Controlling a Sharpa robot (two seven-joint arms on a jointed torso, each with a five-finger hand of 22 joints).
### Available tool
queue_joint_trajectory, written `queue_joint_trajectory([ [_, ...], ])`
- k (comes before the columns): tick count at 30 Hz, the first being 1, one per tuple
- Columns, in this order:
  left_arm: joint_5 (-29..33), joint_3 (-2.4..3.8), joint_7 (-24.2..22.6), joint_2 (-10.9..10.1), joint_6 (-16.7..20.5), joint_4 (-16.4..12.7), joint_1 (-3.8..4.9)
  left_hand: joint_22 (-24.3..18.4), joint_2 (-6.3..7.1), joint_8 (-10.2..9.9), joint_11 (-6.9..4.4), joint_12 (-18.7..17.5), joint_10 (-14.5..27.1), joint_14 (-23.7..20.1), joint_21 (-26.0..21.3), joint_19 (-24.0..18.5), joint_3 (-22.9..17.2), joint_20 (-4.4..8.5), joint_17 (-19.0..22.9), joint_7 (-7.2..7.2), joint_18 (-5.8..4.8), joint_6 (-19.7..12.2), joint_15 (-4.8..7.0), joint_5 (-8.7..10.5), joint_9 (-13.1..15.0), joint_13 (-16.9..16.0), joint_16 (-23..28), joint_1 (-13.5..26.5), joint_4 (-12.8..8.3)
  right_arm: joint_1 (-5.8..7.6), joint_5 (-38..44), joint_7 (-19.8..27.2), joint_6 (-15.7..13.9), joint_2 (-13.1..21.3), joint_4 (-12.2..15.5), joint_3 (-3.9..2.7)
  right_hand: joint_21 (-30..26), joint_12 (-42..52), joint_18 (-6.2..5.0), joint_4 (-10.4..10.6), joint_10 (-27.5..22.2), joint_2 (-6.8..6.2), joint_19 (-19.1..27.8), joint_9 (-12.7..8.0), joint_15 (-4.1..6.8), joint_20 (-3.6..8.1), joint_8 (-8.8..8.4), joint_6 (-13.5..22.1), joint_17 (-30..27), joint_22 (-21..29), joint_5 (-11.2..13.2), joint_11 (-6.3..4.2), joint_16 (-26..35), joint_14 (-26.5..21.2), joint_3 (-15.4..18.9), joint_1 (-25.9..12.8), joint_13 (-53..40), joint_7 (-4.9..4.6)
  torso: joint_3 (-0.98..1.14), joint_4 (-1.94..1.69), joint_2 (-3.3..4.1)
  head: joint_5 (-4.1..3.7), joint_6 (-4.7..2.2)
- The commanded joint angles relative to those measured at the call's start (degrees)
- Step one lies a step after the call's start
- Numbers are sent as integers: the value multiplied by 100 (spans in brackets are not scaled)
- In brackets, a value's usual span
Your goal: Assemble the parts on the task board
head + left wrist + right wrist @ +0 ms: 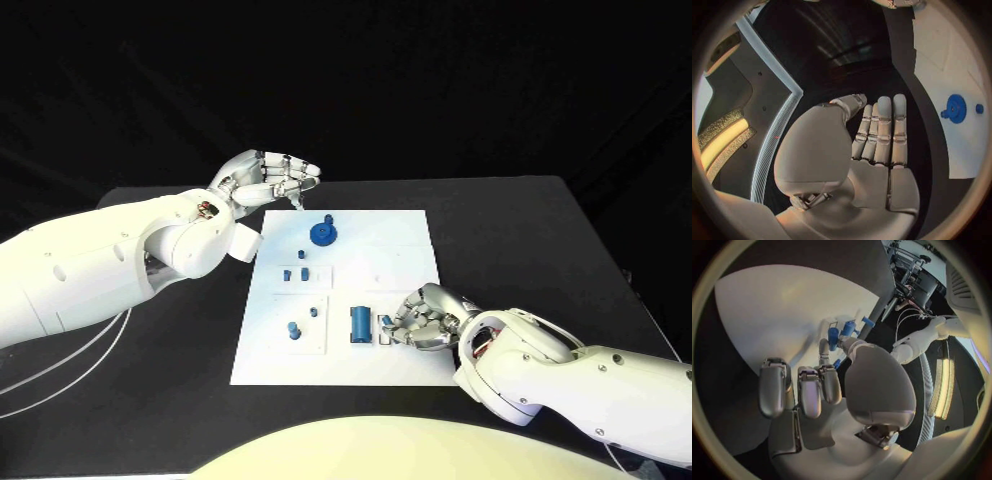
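Task board [389, 262] — right hand [427, 318] fingers curled on small blue part [385, 321]; left hand [265, 178] flat, empty.

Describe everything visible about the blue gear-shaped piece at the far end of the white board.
The blue gear-shaped plastic piece is a round disc with a toothed rim and a raised hub at its centre. It lies flat on the far part of the white task board, with a smaller blue knob just beyond it. Nothing touches it; the left hand is off the board's far corner, fingers straight and together in its wrist view.
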State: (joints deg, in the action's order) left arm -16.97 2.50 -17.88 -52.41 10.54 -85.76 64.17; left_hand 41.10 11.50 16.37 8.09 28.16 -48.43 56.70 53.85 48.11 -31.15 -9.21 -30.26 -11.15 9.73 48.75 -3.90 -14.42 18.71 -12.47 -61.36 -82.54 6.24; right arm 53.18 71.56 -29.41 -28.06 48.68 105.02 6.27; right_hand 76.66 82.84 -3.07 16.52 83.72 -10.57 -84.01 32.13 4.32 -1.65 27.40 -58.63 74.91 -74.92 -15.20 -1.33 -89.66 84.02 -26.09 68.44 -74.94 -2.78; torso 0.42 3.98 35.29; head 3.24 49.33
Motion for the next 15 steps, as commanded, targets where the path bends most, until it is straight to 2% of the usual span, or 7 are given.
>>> queue_joint_trajectory([
  [1, 36, 3, -24, 15, -104, -9, 3, -4, -42, 35, -4, 36, 20, -31, -14, 18, -14, -8, 6, -12, 85, -18, 9, -15, -8, 8, 3, -31, -27, -6, 42, -57, 342, -35, -40, 0, 4, 40, 73, 6, 310, 5, -271, -3, 39, 11, -3, -42, 1460, -1196, 17, 4, -16, 588, 48, -103, -1005, -6, -2, -9, -4, 4, 10],
  [7, 36, 3, -25, 14, -100, -7, 3, -2, -44, 36, -4, 37, 20, -32, -12, 18, -17, -7, 7, -12, 85, -18, 9, -16, -8, 9, 3, -36, -30, -6, 105, -130, 509, -96, -109, -1, -1, 110, 72, 12, 344, 26, -269, 5, 43, 13, 11, -76, 1460, -1195, 15, -2, -16, 588, 130, -262, -1060, 3, 1, 4, -5, 17, 13],
  [15, 36, 3, -25, 17, -102, -7, 3, 0, -45, 37, -3, 38, 23, -33, -9, 19, -21, -6, 8, -12, 85, -18, 10, -17, -9, 11, 4, -42, -36, -6, 184, -178, 521, -163, -169, -1, -6, 113, 71, 13, 345, 29, -268, 6, 44, 13, 14, -80, 1461, -1194, 15, -3, -17, 588, 141, -282, -1063, 5, 2, 4, -5, 15, 4],
])
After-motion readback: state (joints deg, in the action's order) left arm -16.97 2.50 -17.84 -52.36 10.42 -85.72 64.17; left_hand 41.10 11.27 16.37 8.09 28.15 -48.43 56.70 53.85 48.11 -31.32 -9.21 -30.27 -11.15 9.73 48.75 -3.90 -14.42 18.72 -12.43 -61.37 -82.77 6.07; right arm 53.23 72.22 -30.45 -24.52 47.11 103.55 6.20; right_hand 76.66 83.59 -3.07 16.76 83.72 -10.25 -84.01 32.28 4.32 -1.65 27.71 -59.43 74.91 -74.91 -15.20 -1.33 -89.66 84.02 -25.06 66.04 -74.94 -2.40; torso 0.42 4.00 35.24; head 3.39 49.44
